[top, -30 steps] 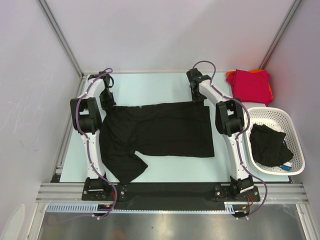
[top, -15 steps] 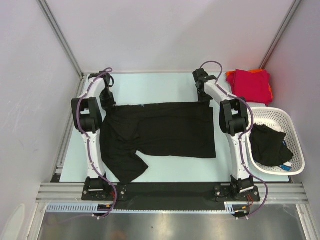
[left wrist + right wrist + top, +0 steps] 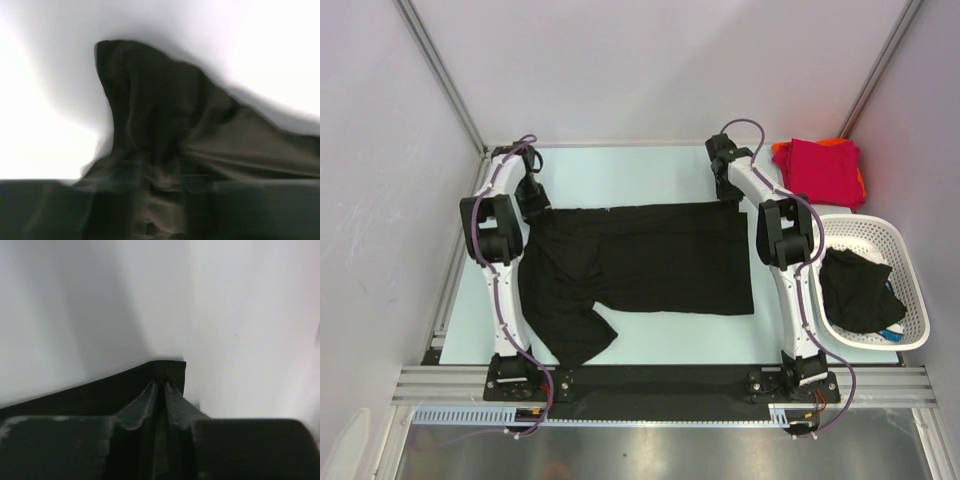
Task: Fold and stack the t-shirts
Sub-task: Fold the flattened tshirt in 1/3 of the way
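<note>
A black t-shirt (image 3: 640,262) lies spread across the table, its far edge pulled straight between my two grippers. My left gripper (image 3: 536,203) is opening at its far left corner; in the left wrist view the bunched black cloth (image 3: 165,125) fills the space between my fingers. My right gripper (image 3: 732,198) is shut on the far right corner, and the right wrist view shows the black corner (image 3: 167,371) pinched at my fingertips. A crimson red t-shirt (image 3: 820,170) lies folded on an orange one (image 3: 838,144) at the far right. Another black t-shirt (image 3: 858,290) is bunched in the basket.
A white plastic lattice basket (image 3: 905,260) stands at the right edge of the table. White walls and metal posts enclose the table on three sides. A loose sleeve of the spread shirt (image 3: 582,335) lies near the left arm's base.
The right gripper has drawn the shirt's far right corner outward, to the right, so the far edge is stretched straighter and wider.
</note>
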Controlling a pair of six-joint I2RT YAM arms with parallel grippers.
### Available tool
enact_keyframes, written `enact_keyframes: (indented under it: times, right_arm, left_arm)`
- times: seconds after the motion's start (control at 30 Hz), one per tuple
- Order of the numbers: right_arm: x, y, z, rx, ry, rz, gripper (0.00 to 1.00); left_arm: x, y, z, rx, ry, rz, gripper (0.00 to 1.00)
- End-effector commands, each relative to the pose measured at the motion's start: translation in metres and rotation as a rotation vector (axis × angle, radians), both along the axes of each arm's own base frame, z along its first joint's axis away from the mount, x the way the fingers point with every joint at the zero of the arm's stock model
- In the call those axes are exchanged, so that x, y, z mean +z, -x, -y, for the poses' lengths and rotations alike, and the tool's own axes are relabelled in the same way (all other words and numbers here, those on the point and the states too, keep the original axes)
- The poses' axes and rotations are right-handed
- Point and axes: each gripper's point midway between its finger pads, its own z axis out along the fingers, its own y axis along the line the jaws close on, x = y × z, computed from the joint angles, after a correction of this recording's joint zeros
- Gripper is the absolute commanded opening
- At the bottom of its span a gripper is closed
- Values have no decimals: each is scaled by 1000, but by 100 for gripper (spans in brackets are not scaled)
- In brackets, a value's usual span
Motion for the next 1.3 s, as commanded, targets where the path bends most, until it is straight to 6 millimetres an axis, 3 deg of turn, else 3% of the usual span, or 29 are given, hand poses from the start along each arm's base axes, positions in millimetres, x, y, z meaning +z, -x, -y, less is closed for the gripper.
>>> enact_keyframes:
  times: [0.0, 0.07, 0.1, 0.13, 0.17, 0.2, 0.23, 0.27, 0.3, 0.33, 0.37, 0.4, 0.43, 0.47, 0.53, 0.57, 0.6, 0.63, 0.67, 0.7, 0.73, 0.77, 0.8, 0.83, 0.93, 1.03, 1.17, 1.27]
  right_arm:
    - [11, -23, 18, -52, 14, 75, 30]
    - [29, -25, 20, -59, 13, 114, 38]
    - [60, -26, 23, -64, 5, 172, 39]
    - [68, -24, 23, -63, 5, 193, 39]
    - [85, -22, 25, -57, 4, 227, 42]
    - [123, -20, 26, -51, -21, 302, 43]
    - [143, -16, 26, -48, -36, 340, 44]
    - [150, -6, 30, -50, -34, 340, 45]
    - [188, 6, 28, -35, -76, 404, 45]
    - [199, 17, 28, -34, -101, 414, 44]
    - [188, 34, 29, -22, -109, 380, 45]
    - [195, 49, 28, -17, -138, 385, 46]
    - [219, 70, 32, -24, -159, 424, 48]
    - [203, 92, 35, -27, -176, 366, 49]
    - [213, 132, 38, -52, -233, 347, 49]
    - [191, 155, 34, -63, -275, 271, 49]
    - [197, 179, 35, -68, -298, 264, 49]
    - [189, 195, 35, -85, -315, 233, 49]
    - [167, 216, 32, -91, -336, 164, 48]
    - [159, 232, 32, -119, -364, 141, 48]
    - [161, 246, 28, -115, -404, 145, 48]
    - [154, 256, 26, -119, -424, 125, 48]
    - [132, 276, 25, -153, -438, 52, 48]
    - [130, 287, 20, -150, -471, 36, 48]
    - [96, 322, 12, -184, -531, -78, 47]
    - [79, 340, 2, -209, -602, -131, 46]
    - [59, 358, 1, -274, -609, -242, 45]
    - [56, 357, -1, -298, -629, -230, 44]
  left_arm:
    - [20, -42, -6, 52, 29, 193, 54]
    - [39, -44, -5, 45, 35, 245, 67]
    - [48, -44, -5, 40, 39, 268, 72]
    - [75, -45, -4, 39, 52, 327, 76]
    - [81, -41, -4, 37, 64, 341, 78]
    - [89, -37, -1, 30, 76, 358, 78]
    - [115, -33, -1, 22, 77, 413, 79]
    - [116, -23, 1, 17, 83, 405, 80]
    - [125, -16, 4, 9, 85, 421, 80]
    - [133, -8, 5, -3, 85, 432, 80]
    - [144, 12, 10, -11, 98, 447, 81]
    - [148, 24, 12, -17, 101, 448, 81]
    - [146, 35, 14, -26, 106, 443, 82]
    - [146, 62, 18, -31, 114, 430, 82]
    - [139, 93, 24, -32, 131, 404, 83]
    - [130, 121, 31, -31, 163, 375, 83]
    - [128, 135, 36, -29, 182, 378, 83]
    - [107, 161, 43, -20, 211, 315, 83]
    - [116, 174, 55, -33, 267, 358, 84]
    - [109, 187, 59, -25, 286, 345, 83]
    - [90, 211, 64, -15, 298, 282, 83]
    - [90, 223, 69, -20, 315, 296, 83]
    - [83, 233, 71, -11, 324, 280, 83]
    - [66, 254, 75, -6, 336, 229, 84]
    - [47, 283, 80, 0, 346, 198, 84]
    - [48, 287, 92, -1, 400, 199, 84]
    - [46, 295, 98, -14, 407, 172, 85]
    - [41, 307, 106, -6, 425, 126, 86]
